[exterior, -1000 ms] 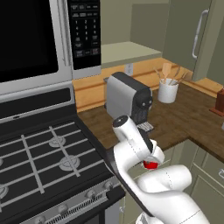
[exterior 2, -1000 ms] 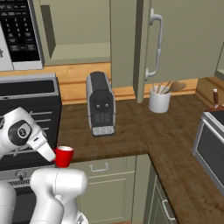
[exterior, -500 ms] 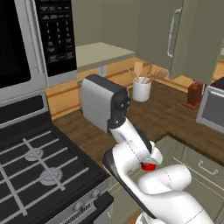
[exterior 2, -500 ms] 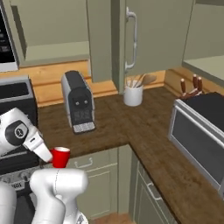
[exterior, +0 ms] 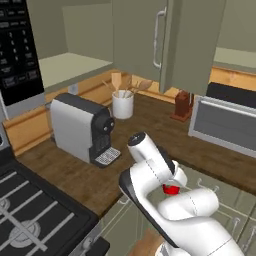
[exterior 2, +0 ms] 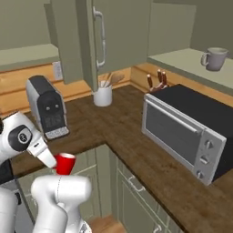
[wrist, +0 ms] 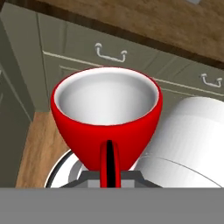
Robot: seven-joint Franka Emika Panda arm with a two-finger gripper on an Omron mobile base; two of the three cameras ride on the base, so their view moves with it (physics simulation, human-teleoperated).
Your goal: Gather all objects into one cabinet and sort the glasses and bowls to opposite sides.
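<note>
Now the gripper (wrist: 109,173) is pinching the red cup (wrist: 106,116). Its two dark tips are pressed tight on the cup's handle. In the hand view the cup sits right in the middle, with its white inside facing up and toward us. Behind it, at about 12 o'clock, are olive lower cupboards with small silver handles (wrist: 111,53).

From the right base view the red cup (exterior 2: 65,163) hangs low in front of the robot, at about 8 o'clock in the picture. It is off the wooden counter (exterior 2: 136,141), just past its front edge. From the left base view a bit of the red cup (exterior: 172,189) peeks out between the white arm parts, at about 5 o'clock.

A grey mug (exterior 2: 214,58) stands on a pale shelf at about 2 o'clock in the right base view, well apart from the red cup. On the counter are a grey coffee machine (exterior 2: 46,107), a white crock (exterior 2: 103,95) with wooden tools in it, a knife block (exterior 2: 157,82) and a silver toaster oven (exterior 2: 184,132). A tall olive cabinet door (exterior 2: 93,38) with a curved silver handle hangs above the crock.
</note>
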